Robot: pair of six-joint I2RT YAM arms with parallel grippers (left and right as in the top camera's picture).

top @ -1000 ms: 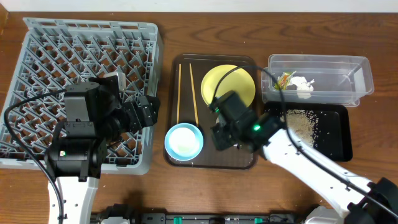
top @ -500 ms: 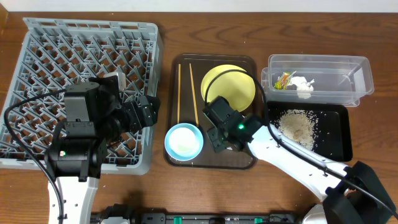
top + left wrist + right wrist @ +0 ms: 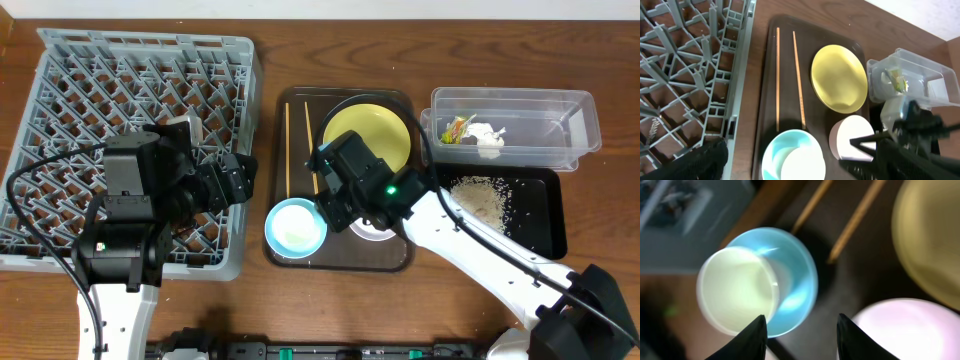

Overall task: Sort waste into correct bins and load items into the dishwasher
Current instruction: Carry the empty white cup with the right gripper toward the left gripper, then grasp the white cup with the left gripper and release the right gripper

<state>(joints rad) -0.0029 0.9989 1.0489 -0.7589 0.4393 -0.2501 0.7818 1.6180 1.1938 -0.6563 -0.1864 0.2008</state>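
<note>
Hovering part-open and empty, the right hand (image 3: pixel 799 330) has the glossy light-blue bowl (image 3: pixel 792 282), pale inside, just ahead of its fingertips; the white bowl (image 3: pixel 900 330) sits rightward.

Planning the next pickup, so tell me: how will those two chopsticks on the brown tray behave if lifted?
The chopsticks look thin and straight, so probably stiff and light. They lie flat on the tray, apart from each other, so pinching both at once seems unlikely, and one may roll or slide when nudged.
</note>
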